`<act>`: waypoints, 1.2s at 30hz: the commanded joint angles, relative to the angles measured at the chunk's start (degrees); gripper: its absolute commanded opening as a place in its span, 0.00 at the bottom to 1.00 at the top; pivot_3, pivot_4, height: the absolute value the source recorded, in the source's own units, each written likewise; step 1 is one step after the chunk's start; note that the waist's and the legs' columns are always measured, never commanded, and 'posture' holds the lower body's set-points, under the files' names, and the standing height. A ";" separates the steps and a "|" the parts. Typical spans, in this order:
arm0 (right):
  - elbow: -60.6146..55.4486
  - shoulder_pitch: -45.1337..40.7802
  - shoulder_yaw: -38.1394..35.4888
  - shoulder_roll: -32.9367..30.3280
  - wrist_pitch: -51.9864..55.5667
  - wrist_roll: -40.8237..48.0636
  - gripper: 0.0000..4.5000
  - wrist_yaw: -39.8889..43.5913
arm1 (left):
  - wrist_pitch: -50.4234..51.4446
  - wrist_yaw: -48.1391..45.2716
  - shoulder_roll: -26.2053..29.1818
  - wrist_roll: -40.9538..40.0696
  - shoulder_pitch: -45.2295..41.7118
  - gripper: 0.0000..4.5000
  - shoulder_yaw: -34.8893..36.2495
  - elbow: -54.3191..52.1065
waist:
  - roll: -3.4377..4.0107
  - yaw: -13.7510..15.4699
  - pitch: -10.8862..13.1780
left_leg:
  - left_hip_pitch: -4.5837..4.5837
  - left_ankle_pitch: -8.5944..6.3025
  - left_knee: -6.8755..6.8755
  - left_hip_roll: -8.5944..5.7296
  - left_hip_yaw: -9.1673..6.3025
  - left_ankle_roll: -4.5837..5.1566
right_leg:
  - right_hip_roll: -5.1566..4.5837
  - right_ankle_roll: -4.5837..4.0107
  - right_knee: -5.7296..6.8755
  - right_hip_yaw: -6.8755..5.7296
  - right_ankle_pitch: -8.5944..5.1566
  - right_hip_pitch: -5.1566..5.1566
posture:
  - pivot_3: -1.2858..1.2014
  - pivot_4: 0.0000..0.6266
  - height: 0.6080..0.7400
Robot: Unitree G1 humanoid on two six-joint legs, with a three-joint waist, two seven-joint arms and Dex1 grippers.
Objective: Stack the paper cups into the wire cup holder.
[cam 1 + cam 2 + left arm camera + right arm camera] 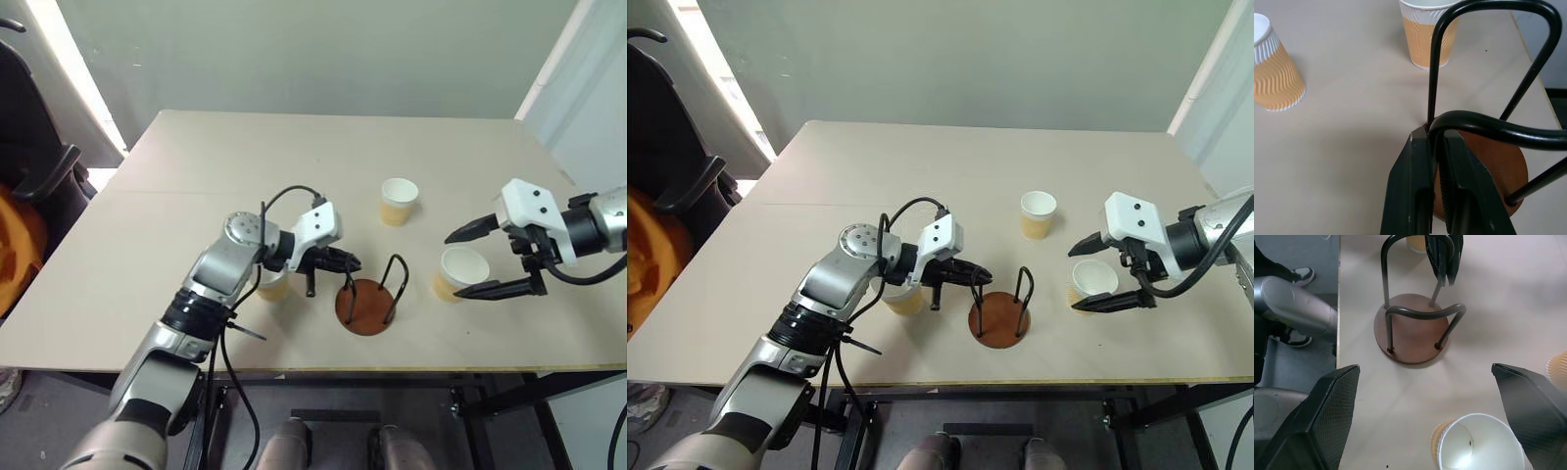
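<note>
Cups are what the job turns on, and none sits in the wire cup holder [370, 293] yet, which stands upright near the front edge of the desk [196, 176], its reddish disc base bare between the two arms. The left gripper [338, 262] reaches in from the left, roughly level, its jaws nearly closed on the top bend of one of the holder's black wire loops, as the left wrist view shows. Just behind that arm's wrist a first cup [904, 297] stands on the desk, partly hidden. To the right of the holder the right gripper [468, 262] hangs with its jaws spread wide, one finger on either side of a second cup [460, 272] that stands upright, mouth up, apparently untouched. That cup's long axis is vertical and it lies directly between the open jaws, so the right arm looks nearest to a pick. Farther back a third cup [398, 201] stands alone, well apart from both grippers.
</note>
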 commanded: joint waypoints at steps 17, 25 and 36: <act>4.88 1.33 2.99 -3.99 -7.29 -9.06 1.00 1.21 | -1.16 -15.04 16.17 -9.79 -7.84 0.99 10.56 -3.76 | -0.01 -0.08 0.01 | -0.01 -0.08 -0.09 0.01 -0.07 0.00 | 0.01 -0.34 -0.04 -0.01 -0.25 -0.02 | 0.52 0.24 1.00; 5.52 3.76 4.19 -2.49 -7.89 -12.32 1.00 -1.00 | 9.06 -17.39 29.10 -23.33 -3.23 0.99 22.21 -20.37 | 0.01 -0.69 0.01 | -0.03 -0.28 -0.18 0.06 -0.06 -0.01 | 0.03 -0.25 -0.10 -0.01 -0.41 -0.07 | 0.52 0.24 1.00; 9.87 3.30 8.52 3.23 -9.84 -17.19 0.72 -3.03 | 16.32 -8.17 32.13 -29.33 2.15 1.00 26.00 -27.82 | -0.01 -0.73 0.02 | 0.13 -0.26 -0.19 0.08 -0.09 -0.07 | 0.01 -0.57 -0.03 0.00 -0.48 -0.01 | 0.52 0.24 1.00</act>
